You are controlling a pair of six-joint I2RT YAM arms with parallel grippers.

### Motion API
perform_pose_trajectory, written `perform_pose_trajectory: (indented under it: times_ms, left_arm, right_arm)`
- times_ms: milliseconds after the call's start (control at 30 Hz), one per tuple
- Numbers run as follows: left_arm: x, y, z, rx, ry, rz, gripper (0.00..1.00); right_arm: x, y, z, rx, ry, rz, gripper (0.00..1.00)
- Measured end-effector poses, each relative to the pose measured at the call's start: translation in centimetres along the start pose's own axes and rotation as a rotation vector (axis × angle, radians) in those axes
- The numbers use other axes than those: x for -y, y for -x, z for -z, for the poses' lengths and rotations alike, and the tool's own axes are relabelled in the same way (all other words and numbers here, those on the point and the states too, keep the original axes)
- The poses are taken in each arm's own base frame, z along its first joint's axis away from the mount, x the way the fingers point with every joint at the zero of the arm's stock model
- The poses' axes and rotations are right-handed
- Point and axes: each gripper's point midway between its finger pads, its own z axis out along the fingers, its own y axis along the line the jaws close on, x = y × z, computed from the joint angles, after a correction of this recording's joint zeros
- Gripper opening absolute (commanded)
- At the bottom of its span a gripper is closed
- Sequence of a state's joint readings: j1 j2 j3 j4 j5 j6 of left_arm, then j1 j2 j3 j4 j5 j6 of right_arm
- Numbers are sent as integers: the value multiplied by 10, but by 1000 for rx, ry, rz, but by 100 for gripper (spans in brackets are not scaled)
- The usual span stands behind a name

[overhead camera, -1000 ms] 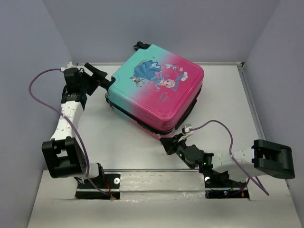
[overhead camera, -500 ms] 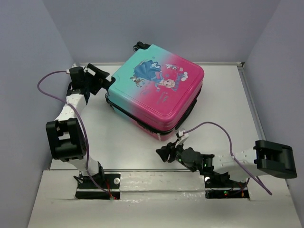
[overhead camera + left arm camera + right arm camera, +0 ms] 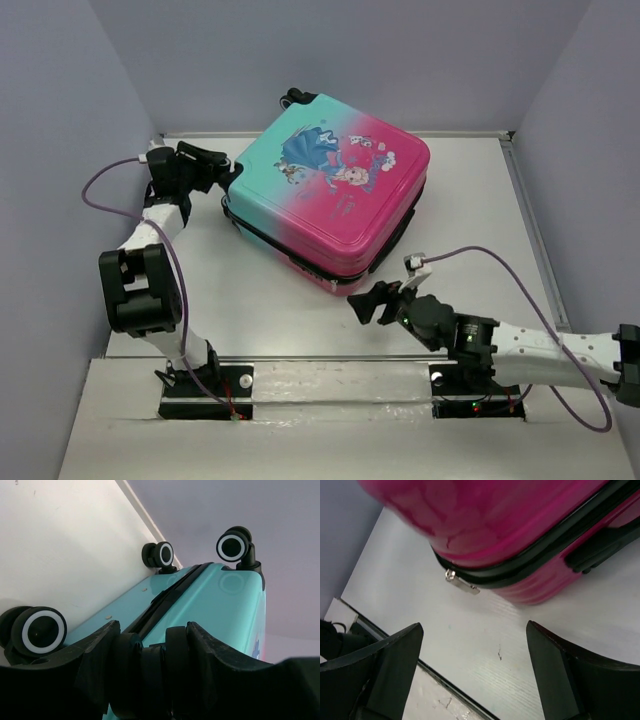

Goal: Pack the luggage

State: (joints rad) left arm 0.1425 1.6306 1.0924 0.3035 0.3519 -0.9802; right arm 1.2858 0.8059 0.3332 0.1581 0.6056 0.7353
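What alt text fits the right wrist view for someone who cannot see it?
A pink corner of the luggage fills the top of the view, its black zipper band running around it with a silver zipper pull hanging at the corner. Below, the right end effector stands open over the white table, touching nothing.

Pale lilac walls [image 3: 400, 60] enclose a white, evenly lit tabletop [image 3: 250, 290].

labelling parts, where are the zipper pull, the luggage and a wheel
zipper pull [image 3: 461, 582]: right wrist view, silver tab
luggage [image 3: 335, 190]: top external view, printed lid
wheel [image 3: 233, 546]: left wrist view, white hub, upper right
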Motion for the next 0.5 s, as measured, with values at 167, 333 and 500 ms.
perform_pose_trajectory:
  times_ms: [167, 333, 500]
  left_arm:
    - [0, 1, 8, 42, -23, 3, 6]
    - [-1, 3, 37, 122, -34, -2, 6]
    - [-11, -9, 71, 167, -41, 12, 6]
  right_arm:
    - [6, 51, 12, 60, -13, -2, 99]
    - [-5, 106, 30, 149, 5, 0, 100]
    - [-26, 174, 24, 233, -44, 30, 100]
